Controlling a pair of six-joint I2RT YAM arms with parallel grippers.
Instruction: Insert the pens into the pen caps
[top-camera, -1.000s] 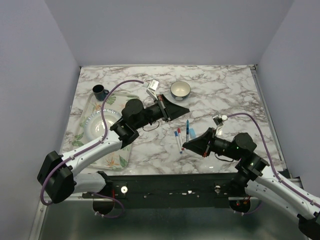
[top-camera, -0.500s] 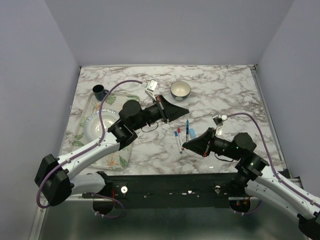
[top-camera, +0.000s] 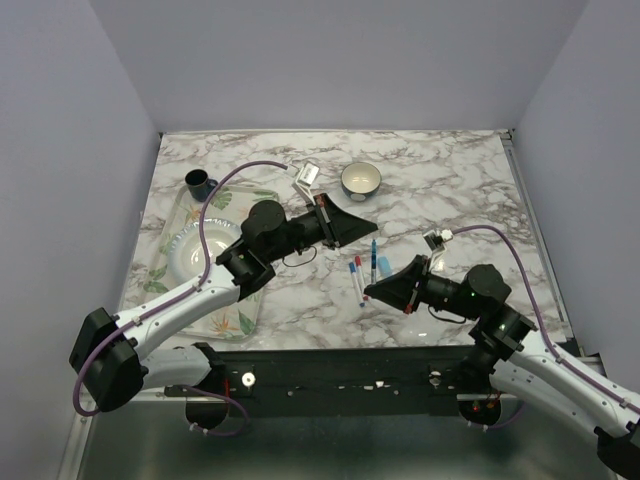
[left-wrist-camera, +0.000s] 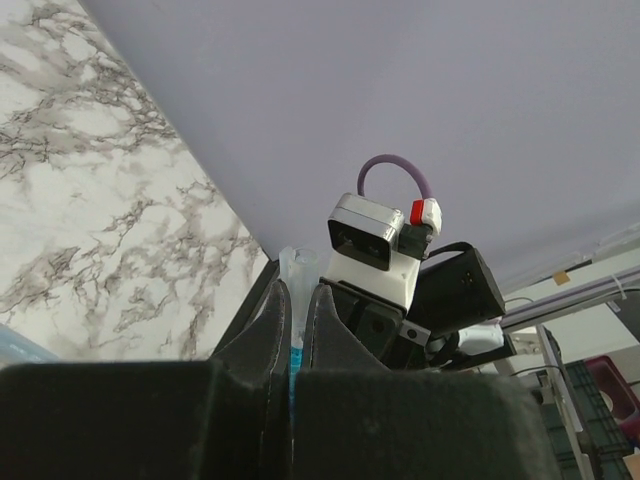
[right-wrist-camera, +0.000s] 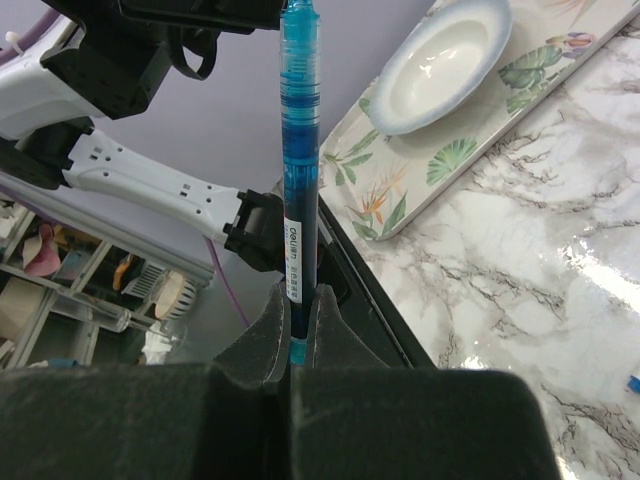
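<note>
Tabletop (top-camera: 470, 190) of veined marble carries a floral tray (top-camera: 243, 322) at the left, and the left arm (top-camera: 200, 290) partly covers the white plate (top-camera: 185, 250) on it. Over the middle of the table, the left gripper (top-camera: 366, 218) has its fingers pressed together on a small pen cap (left-wrist-camera: 293, 268). The cap is pale and see-through at the top and blue lower down, with most of it buried between the pads. Nearer, the right gripper (top-camera: 372, 290) is clamped tight on a blue pen (right-wrist-camera: 298, 150) that stands straight out from its fingers. The pen's far end is cut off at the top edge of the wrist view, but from above the pen can be made out. Between the two grippers, loose pens (top-camera: 357, 278) lie on the marble, their tips too small to read clearly.
</note>
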